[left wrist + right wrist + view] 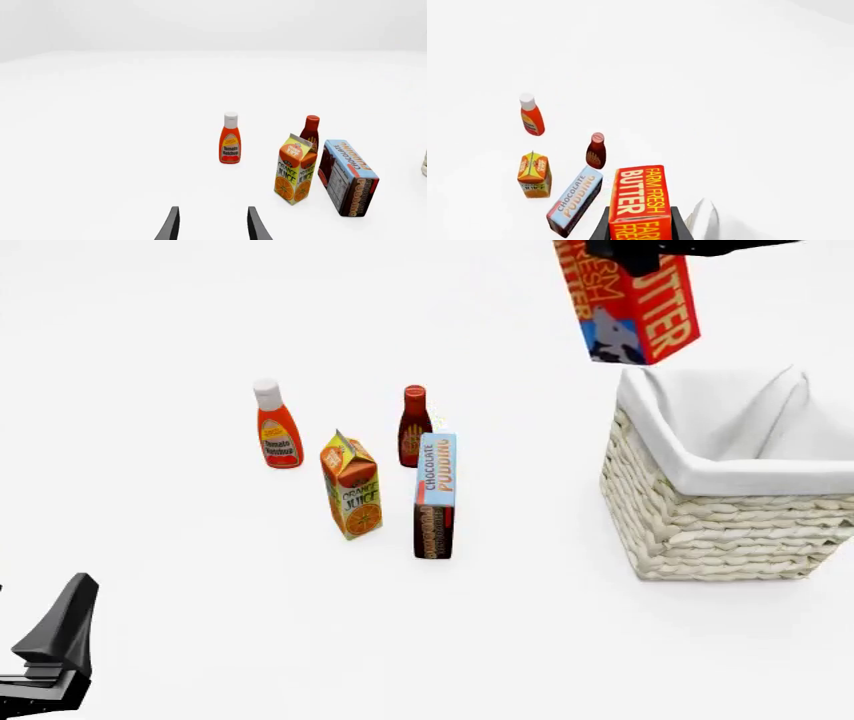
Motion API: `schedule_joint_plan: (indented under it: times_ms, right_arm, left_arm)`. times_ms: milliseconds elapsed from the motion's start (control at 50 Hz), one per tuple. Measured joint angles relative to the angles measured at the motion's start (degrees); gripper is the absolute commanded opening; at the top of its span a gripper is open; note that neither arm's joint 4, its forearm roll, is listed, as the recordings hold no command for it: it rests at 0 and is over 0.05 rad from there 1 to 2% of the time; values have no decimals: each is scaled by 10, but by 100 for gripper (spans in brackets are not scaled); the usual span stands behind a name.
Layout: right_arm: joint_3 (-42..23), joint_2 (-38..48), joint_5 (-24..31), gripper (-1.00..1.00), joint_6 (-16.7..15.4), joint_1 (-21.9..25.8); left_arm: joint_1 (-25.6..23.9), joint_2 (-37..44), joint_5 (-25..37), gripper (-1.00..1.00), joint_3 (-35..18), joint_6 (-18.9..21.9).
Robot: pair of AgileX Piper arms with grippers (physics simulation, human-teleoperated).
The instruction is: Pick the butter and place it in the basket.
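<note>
Butter (643, 312) hangs in my right hand (640, 225), clamped between both fingers, lifted high over the counter (200, 620) just above the far-left corner of the basket (727, 510). My left hand (212, 225) sits low near me, fingers parted around nothing, pointing toward the ketchup bottle.

Four groceries stood clustered left of the white tabletop's (200, 620) centre: a tomato ketchup bottle (278, 425) farthest left, a dark red sauce bottle (414, 426) toward the far edge, an orange juice carton (352, 485) in front, and a chocolate pudding box (435, 496) just beside the carton.
</note>
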Motion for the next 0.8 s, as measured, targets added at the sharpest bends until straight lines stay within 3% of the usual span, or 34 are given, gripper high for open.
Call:
schedule_joint_plan:
  times_ms: [800]
  right_arm:
    - [71, -67, -29, -100, 37, -48]
  left_arm:
    - [0, 0, 0, 100, 0, 0]
